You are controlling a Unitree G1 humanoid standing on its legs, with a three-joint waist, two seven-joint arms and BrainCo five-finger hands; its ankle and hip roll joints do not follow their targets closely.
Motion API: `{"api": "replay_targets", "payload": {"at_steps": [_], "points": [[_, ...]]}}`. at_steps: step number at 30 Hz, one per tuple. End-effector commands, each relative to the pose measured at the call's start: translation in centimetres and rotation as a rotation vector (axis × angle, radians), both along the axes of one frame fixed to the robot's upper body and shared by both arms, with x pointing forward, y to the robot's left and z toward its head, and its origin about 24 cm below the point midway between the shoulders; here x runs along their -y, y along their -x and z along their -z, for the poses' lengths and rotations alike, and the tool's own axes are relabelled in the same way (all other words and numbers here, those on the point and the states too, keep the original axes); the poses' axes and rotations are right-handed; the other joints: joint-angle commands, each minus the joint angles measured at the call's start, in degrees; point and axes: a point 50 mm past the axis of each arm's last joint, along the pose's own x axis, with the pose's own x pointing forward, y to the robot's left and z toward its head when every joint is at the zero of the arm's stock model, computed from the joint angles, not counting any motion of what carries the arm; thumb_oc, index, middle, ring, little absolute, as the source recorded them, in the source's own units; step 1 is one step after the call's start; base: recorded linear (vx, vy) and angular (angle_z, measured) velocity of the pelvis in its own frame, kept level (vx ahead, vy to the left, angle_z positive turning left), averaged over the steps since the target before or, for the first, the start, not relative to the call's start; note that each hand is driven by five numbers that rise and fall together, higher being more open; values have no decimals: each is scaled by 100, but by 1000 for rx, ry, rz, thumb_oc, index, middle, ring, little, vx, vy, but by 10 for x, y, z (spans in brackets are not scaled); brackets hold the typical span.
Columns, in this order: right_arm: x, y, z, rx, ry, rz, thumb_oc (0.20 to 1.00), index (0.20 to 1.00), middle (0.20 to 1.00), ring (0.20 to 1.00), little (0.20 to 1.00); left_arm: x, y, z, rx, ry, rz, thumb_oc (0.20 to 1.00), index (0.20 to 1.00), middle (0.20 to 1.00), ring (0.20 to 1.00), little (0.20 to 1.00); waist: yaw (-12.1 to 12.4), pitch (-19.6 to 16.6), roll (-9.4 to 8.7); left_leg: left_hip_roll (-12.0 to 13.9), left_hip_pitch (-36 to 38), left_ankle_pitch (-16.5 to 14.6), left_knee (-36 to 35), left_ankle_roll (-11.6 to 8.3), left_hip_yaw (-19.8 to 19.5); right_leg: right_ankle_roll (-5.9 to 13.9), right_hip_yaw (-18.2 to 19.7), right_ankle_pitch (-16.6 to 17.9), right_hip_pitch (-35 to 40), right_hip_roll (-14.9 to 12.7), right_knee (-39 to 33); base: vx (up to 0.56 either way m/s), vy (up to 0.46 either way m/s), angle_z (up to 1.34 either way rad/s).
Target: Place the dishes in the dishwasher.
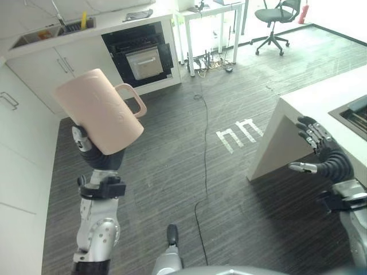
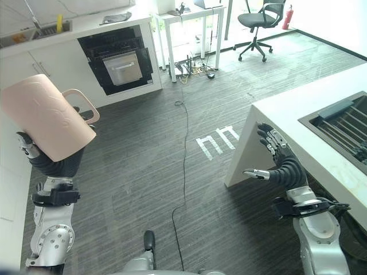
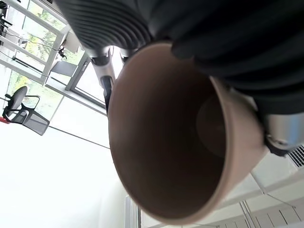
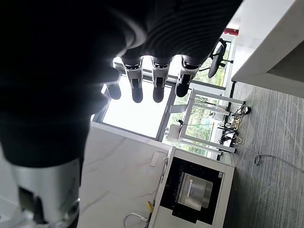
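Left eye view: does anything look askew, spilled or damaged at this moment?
Nothing is spilled or damaged. The pink mug is tilted in the left hand, held in the air over the dark floor, and the left wrist view shows it empty inside. The right hand hangs open beside the white counter.

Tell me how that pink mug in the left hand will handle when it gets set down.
The pink mug looks rigid, probably ceramic or hard plastic, so may chip if knocked. Its inside appears empty, so likely light. The left hand holds it tilted; its smooth wall could slip, while the handle stays free.
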Motion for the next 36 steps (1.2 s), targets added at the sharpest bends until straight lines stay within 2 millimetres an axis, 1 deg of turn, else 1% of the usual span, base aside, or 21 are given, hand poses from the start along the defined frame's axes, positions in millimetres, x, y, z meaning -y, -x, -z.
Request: {"api": "replay_targets", "payload": {"at_steps": [1, 3, 4, 6, 8, 9, 10, 11, 13, 14, 15, 16, 17, 19, 21, 26, 31, 32, 33, 35, 36], "points": [[-11, 5, -30, 170, -35, -84, 1000, 1000, 1000, 1000, 1000, -10, 9, -32, 156, -53, -32, 200, 200, 200, 200, 200, 207, -398, -200, -168, 268, 287, 42, -78, 48, 410, -156, -549, 245, -273, 271, 460, 521, -42], [-12, 7, -29, 177, -59, -81, 1000, 1000, 1000, 1000, 1000, -7, 9, -37, 174, -86, -27, 200, 200, 200, 200, 200, 296, -478, -286, -456, 353, 225, 42, 104, -173, 688, -227, -70, 35, -519, 749, 357, 415, -37], [-12, 8, -30, 189, -88, -68, 1000, 1000, 1000, 1000, 1000, -3, 8, -40, 191, -124, -21, 200, 200, 200, 200, 200, 322, -512, -336, -597, 452, 188, 42, 199, -249, 808, -303, 345, -178, -641, 1199, 357, 405, -7], [-13, 8, -28, 204, -117, -41, 1000, 1000, 1000, 1000, 1000, 1, 7, -42, 199, -164, -2, 200, 200, 200, 200, 200, 359, -545, -329, -739, 543, 152, 42, 293, -420, 840, -361, 756, -536, -680, 2134, 357, 405, 70], [-15, 5, -22, 186, -132, -11, 1000, 1000, 1000, 1000, 1000, 1, 4, -43, 193, -183, -1, 200, 200, 200, 200, 200, 322, -530, -181, -817, 791, 20, 42, 365, -548, 785, -315, 1144, -1306, -626, 3503, 330, 391, 80], [-17, 4, -19, 175, -115, -9, 1000, 1000, 1000, 1000, 1000, 1, 3, -44, 196, -176, -4, 200, 200, 200, 200, 200, 280, -487, -153, -842, 904, -27, 42, 390, -554, 682, -411, 872, -1588, -557, 3375, 174, 208, 37], [-17, 4, -19, 175, -115, -9, 1000, 1000, 1000, 1000, 1000, 1, 3, -44, 196, -176, -4, 200, 200, 200, 200, 200, 280, -487, -153, -842, 904, -27, 42, 390, -554, 682, -411, 872, -1588, -557, 3375, 258, 129, 28], [-15, 4, -20, 177, -94, -1, 1000, 1000, 1000, 1000, 1000, 2, -1, -50, 215, -175, 1, 200, 200, 200, 200, 200, 255, -423, -191, -883, 1046, -128, 42, 380, -530, 601, -797, 431, -1620, -498, 2529, 219, 49, 41], [-13, 0, -24, 202, -113, 3, 1000, 1000, 1000, 1000, 1000, 6, -4, -53, 227, -171, 1, 200, 200, 200, 200, 200, 243, -305, -219, -806, 1172, -235, 42, 320, -431, 552, -1206, 417, -1556, -549, 1648, 220, 14, 51], [-13, -1, -25, 211, -122, 5, 1000, 1000, 1000, 1000, 1000, 7, -5, -52, 224, -163, -2, 200, 200, 200, 200, 200, 205, -264, -235, -802, 1233, -295, 42, 306, -393, 556, -1214, 481, -1573, -509, 1212, 180, -19, 38], [-12, -1, -25, 213, -125, 5, 1000, 1000, 1000, 1000, 1000, 8, -5, -52, 219, -150, 1, 200, 200, 200, 200, 200, 138, -238, -240, -814, 1288, -362, 42, 308, -409, 563, -1071, 558, -1616, -437, 775, 120, -13, 38], [-12, -1, -25, 213, -125, 5, 1000, 1000, 1000, 1000, 1000, 8, -5, -52, 219, -150, 1, 200, 200, 200, 200, 200, 138, -238, -240, -814, 1288, -362, 42, 308, -409, 563, -1071, 558, -1616, -437, 775, 264, -66, 36], [-11, 2, -23, 196, -120, 11, 1000, 1000, 1000, 1000, 1000, 13, -7, -50, 209, -136, 16, 200, 200, 200, 200, 200, -148, -190, -232, -916, 1422, -482, 42, 417, -614, 641, -332, 1020, -2060, -317, 114, 344, -104, 52], [-8, 6, -19, 186, -132, 23, 1000, 1000, 1000, 1000, 1000, 18, -8, -48, 210, -148, 25, 200, 200, 200, 200, 200, -336, -134, -176, -947, 1601, -616, 42, 509, -852, 694, 243, 1254, -2456, -302, -36, 398, -182, 46], [-6, 10, -17, 181, -144, 18, 1000, 1000, 1000, 1000, 1000, 15, -7, -48, 207, -153, 19, 200, 200, 200, 200, 200, -405, -90, -142, -924, 1737, -705, 42, 537, -915, 718, 379, 1278, -2534, -299, -53, 325, -225, 99], [-11, 9, -16, 173, -157, -21, 1000, 1000, 1000, 1000, 1000, 9, -3, -47, 204, -167, 3, 200, 200, 200, 200, 200, -344, -207, -171, -843, 2009, -989, 42, 467, -907, 741, 316, 1247, -2227, -346, -75, 361, -324, -12], [-18, 3, -19, 162, -145, -25, 1000, 1000, 1000, 1000, 1000, 5, 1, -43, 177, -141, -16, 200, 200, 200, 200, 200, -280, -344, -220, -669, 2328, -1201, 194, 229, -786, 541, 137, 1218, -1915, -261, -75, 386, -405, 21], [-19, 4, -19, 157, -145, -43, 1000, 1000, 1000, 1000, 1000, 5, 3, -40, 166, -143, -26, 200, 200, 200, 200, 200, -280, -395, -239, -516, 2277, -987, 840, -16, -712, 345, -57, 1125, -1759, -114, -75, 359, -457, 31], [-18, 4, -19, 152, -140, -44, 1000, 1000, 1000, 1000, 1000, 4, 4, -39, 161, -140, -29, 200, 200, 200, 200, 200, -282, -396, -249, -482, 2175, -850, 1109, -78, -705, 293, -77, 1081, -1707, -71, -75, 483, -612, 25], [-16, 5, -16, 135, -133, -43, 1000, 1000, 1000, 1000, 1000, 0, 5, -33, 145, -125, -37, 200, 200, 200, 200, 200, -246, -327, -358, -466, 1573, -555, 2633, -147, -663, 95, -67, 895, -1412, 21, -75, 298, -420, -3], [-15, 6, -15, 133, -132, -46, 1000, 1000, 1000, 1000, 1000, 0, 7, -30, 138, -119, -33, 200, 200, 200, 200, 200, -205, -258, -416, -609, 1209, -521, 3339, -102, -688, 11, -30, 860, -1291, 41, -63, 235, -363, -38]]}}
